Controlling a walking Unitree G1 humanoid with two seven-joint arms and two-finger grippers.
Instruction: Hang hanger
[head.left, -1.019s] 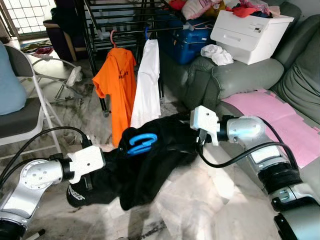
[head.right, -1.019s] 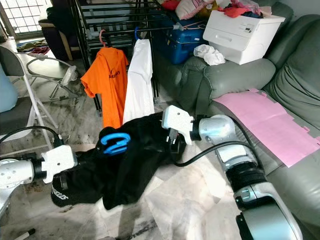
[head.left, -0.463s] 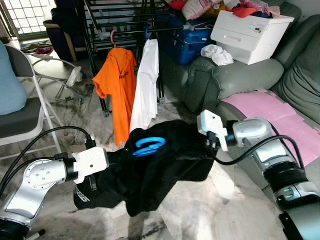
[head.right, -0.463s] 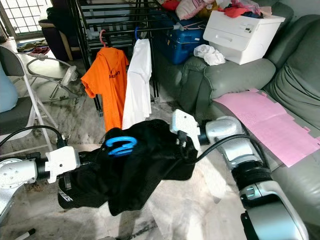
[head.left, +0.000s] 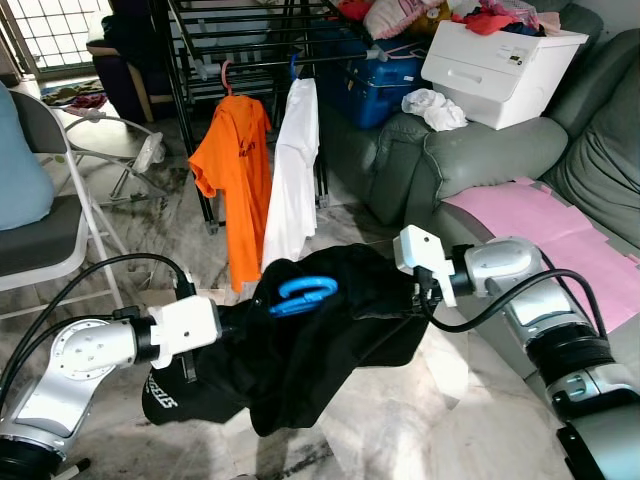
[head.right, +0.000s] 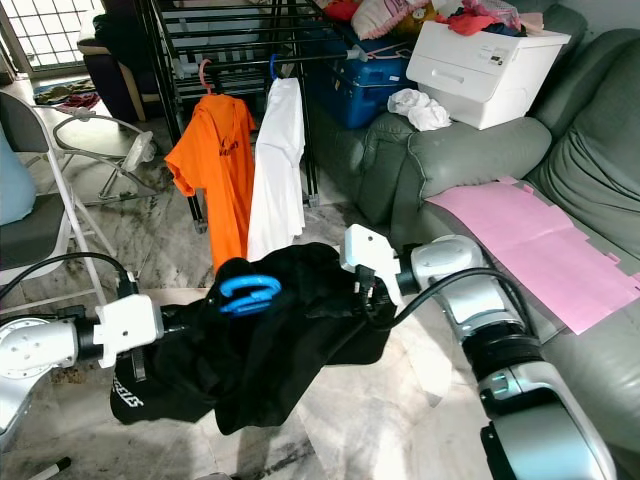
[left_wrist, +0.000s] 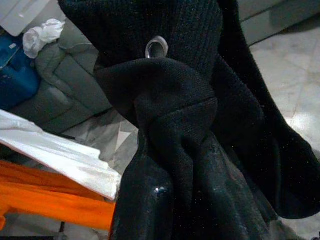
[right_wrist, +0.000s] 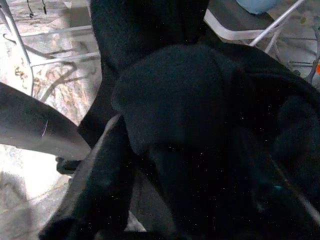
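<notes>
You are mid-task: the black garment (head.left: 300, 340) with its blue hanger (head.left: 305, 292) hangs between both grippers, unhung. The drying rack (head.left: 240, 40) stands at twelve o'clock. Cloth partly hides the fingers; both grippers are closed on it.

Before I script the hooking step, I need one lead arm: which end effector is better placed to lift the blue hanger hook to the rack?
Left, probably. The left end effector grips the black garment beside the blue plastic hanger hook, below the black drying rack. The right end effector holds the far edge.
</notes>
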